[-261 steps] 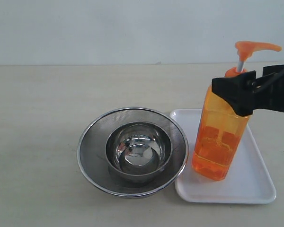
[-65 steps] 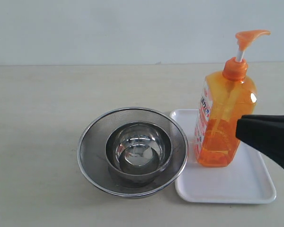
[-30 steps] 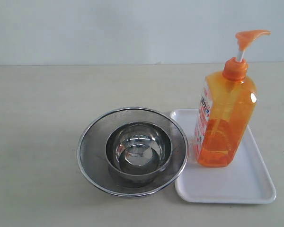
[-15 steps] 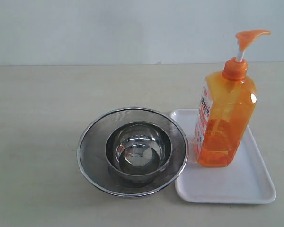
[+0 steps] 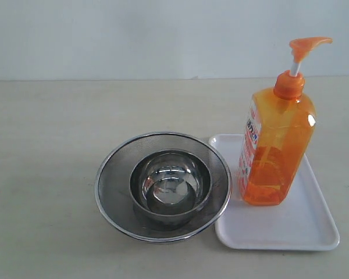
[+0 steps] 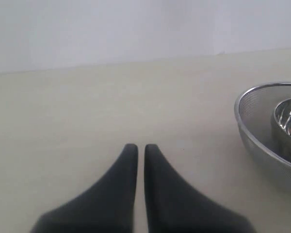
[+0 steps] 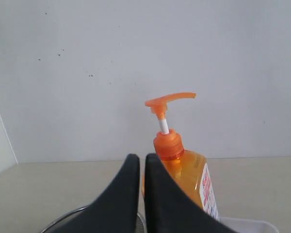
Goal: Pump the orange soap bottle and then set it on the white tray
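Observation:
The orange soap bottle stands upright on the white tray, free of any grip, its pump head raised on the white stem. Neither arm appears in the exterior view. In the right wrist view my right gripper is shut and empty, drawn back from the orange soap bottle, which stands beyond it; a corner of the white tray shows below the bottle. My left gripper is shut over bare table, holding nothing.
A round steel mesh strainer with a steel bowl inside sits just left of the tray, touching its edge. The strainer's rim also shows to one side in the left wrist view. A pale wall rises behind the table.
The right gripper, which held the tilted bottle over the tray, let it go standing upright and withdrew out of the exterior view. Nothing on the table has moved in the last second.

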`<state>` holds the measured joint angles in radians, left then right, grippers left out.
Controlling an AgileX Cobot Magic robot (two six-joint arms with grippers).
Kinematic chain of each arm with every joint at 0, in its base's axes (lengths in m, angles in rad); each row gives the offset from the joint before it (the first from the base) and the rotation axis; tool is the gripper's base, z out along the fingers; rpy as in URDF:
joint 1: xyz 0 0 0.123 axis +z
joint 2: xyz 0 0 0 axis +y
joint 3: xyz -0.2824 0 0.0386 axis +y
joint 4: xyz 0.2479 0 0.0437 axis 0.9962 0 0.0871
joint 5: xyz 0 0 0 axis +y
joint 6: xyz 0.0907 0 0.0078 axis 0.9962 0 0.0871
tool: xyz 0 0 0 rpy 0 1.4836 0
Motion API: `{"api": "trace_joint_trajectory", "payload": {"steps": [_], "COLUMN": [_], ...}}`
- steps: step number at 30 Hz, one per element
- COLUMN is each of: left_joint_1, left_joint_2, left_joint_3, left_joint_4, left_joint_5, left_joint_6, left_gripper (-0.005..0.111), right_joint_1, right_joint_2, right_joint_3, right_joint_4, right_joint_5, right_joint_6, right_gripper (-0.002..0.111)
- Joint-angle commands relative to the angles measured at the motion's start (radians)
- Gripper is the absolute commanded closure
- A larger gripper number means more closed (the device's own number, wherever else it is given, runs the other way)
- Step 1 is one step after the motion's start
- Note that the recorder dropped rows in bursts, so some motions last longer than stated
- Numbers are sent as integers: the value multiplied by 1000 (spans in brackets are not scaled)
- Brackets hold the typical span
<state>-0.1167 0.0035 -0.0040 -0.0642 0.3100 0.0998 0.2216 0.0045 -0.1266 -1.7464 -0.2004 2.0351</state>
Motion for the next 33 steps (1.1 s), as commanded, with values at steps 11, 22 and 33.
{"api": "trace_joint_trajectory", "payload": {"steps": [11, 22, 33], "left_joint_1": [5, 5, 5], "left_joint_2": [-4, -4, -4], "left_joint_3": [4, 4, 4], "left_joint_4": [2, 2, 2], "left_joint_5": [-3, -3, -3], "left_joint_6": [-3, -3, -3], "left_gripper": [102, 102, 102], "right_joint_1": [-2, -2, -2], "right_joint_2": [-5, -5, -5], "right_joint_3": [79, 127, 127], "right_joint_4": [1007, 1660, 1822], "right_joint_5": [52, 86, 353], "right_joint_6": [-959, -1659, -1951], "right_gripper": [107, 107, 107]}}
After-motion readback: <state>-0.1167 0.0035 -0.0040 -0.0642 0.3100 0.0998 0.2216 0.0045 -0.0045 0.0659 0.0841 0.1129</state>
